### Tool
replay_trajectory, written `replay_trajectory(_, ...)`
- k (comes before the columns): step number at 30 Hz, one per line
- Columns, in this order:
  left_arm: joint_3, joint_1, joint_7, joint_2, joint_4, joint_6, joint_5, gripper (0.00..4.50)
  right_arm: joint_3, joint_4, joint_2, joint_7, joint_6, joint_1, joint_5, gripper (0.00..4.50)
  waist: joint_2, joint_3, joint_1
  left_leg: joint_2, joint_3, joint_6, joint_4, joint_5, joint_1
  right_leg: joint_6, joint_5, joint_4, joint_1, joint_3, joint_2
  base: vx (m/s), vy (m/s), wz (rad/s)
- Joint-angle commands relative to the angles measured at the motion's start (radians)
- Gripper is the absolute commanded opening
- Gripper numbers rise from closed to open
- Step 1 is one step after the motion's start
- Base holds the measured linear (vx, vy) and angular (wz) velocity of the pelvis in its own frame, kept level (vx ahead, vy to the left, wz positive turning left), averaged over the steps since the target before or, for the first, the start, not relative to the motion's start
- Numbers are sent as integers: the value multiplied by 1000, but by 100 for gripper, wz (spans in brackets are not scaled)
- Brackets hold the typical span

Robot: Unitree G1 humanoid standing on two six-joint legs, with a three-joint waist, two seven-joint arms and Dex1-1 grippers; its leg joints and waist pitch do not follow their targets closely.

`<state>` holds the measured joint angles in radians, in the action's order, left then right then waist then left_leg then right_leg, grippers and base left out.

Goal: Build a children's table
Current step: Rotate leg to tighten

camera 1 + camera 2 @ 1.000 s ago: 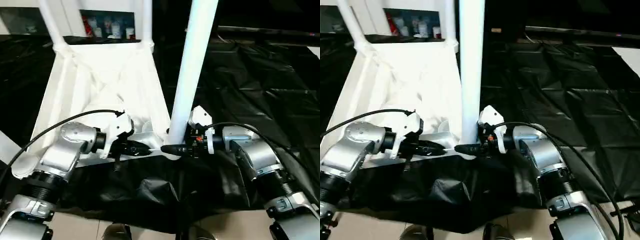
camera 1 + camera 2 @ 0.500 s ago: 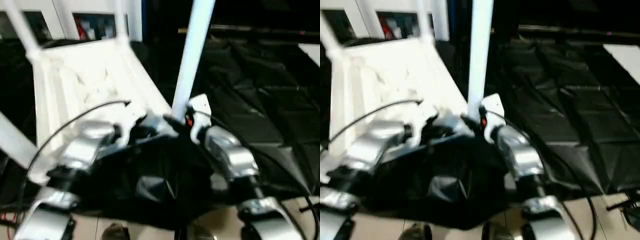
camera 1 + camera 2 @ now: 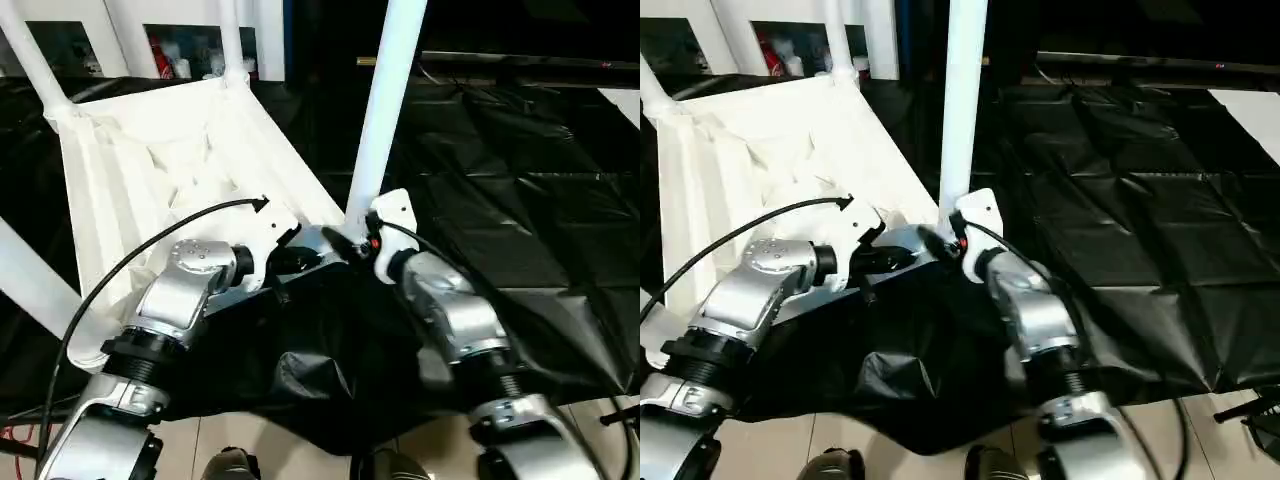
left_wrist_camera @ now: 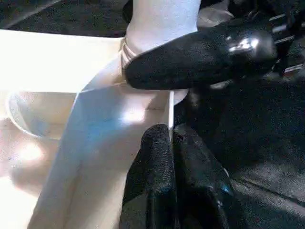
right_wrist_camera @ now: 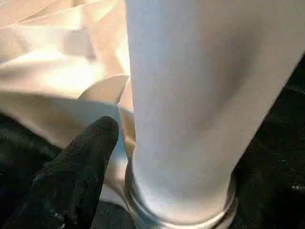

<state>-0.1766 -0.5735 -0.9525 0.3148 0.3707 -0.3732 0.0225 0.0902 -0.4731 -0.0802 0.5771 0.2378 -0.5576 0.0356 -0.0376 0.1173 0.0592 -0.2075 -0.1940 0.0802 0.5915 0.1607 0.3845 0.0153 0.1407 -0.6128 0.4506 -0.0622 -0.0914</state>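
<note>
The children's table lies upside down, its ribbed white top (image 3: 150,160) facing up. Two legs (image 3: 30,50) stand in the far corners and another leg (image 3: 30,280) crosses the left edge. A long white leg (image 3: 385,110) stands upright in the near right corner socket (image 5: 181,210). My right gripper (image 3: 338,240) is open around this leg's base; one black finger (image 5: 81,162) stands just off the tube. Right beside that corner, my left gripper (image 4: 170,136) is shut on the top's thin rim (image 4: 170,107).
Black plastic sheeting (image 3: 520,170) covers the worktable around and under the children's table. A white cabinet with glass doors (image 3: 185,50) stands at the back. Pale floor tiles (image 3: 230,440) and my feet show at the near edge.
The whole view has swung. My right forearm now reaches the leg's base from the near side instead of from the right. The left gripper stays at the rim by the corner.
</note>
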Motion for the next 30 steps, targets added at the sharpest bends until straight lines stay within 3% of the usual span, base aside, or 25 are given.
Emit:
replay_trajectory(1,-26,5,-87,-7,-67,62,72,0,73,32,-26,185,17,-9,43,370,-5,-88,3,-12,6,-64,-65,190,-11,184,233,66,-74,43,-40,0,0,0)
replay_trajectory(10,-33,46,-272,95,-75,133,103,0,91,102,-236,528,8,-5,113,370,-2,-86,13,-15,6,-70,-64,207,-16,194,271,68,-70,41,-41,0,0,0)
replay_trajectory(18,-39,54,-354,142,-74,147,116,0,96,80,-279,598,-15,-19,119,370,-3,-88,23,-18,4,-66,-63,190,-16,210,253,63,-69,42,-40,0,0,0)
replay_trajectory(30,-43,61,-399,169,-71,156,122,0,113,97,-288,654,2,-6,142,259,-3,-88,26,-18,4,-63,-63,187,-14,216,246,62,-70,41,-41,0,0,0)
